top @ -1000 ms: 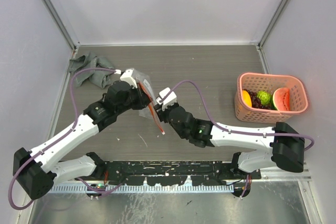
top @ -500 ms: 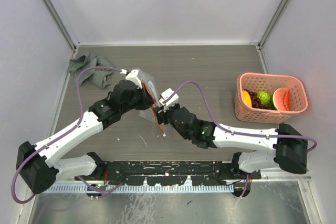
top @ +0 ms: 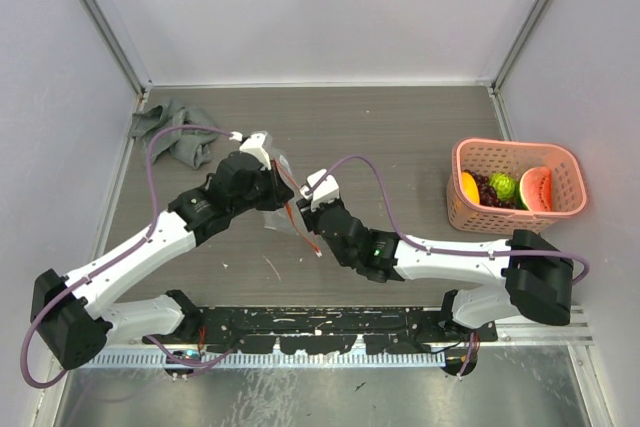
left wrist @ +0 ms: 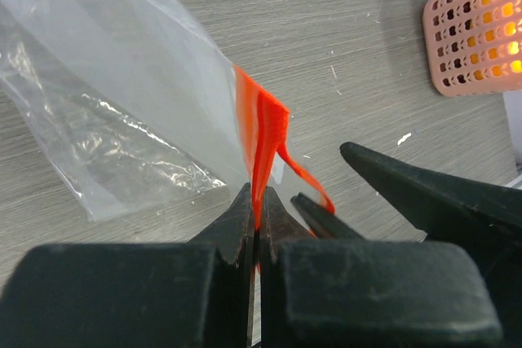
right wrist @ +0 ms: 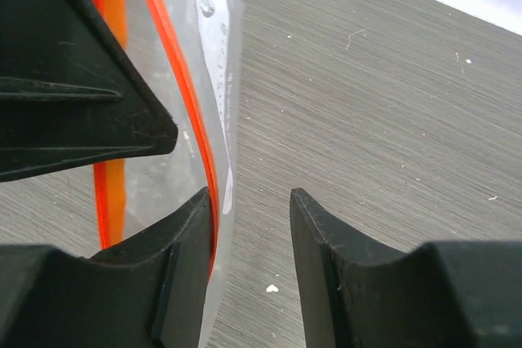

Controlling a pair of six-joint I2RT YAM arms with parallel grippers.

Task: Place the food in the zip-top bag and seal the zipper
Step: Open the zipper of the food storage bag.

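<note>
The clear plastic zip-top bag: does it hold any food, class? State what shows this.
Empty. Only wood-grain table shows through the clear plastic zip-top bag; the toy fruits sit in the pink plastic lattice basket.

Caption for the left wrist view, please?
Left gripper pinching the orange zipper of the clear bag, pink basket at top right.

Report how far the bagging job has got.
Done: nothing bagged; the small toy fruits lie in the pink lattice basket. In hand: the left hand pinches the red-orange zipper strip of the clear plastic pouch; the right hand is open beside it. Left: fill the pouch, seal it.
</note>
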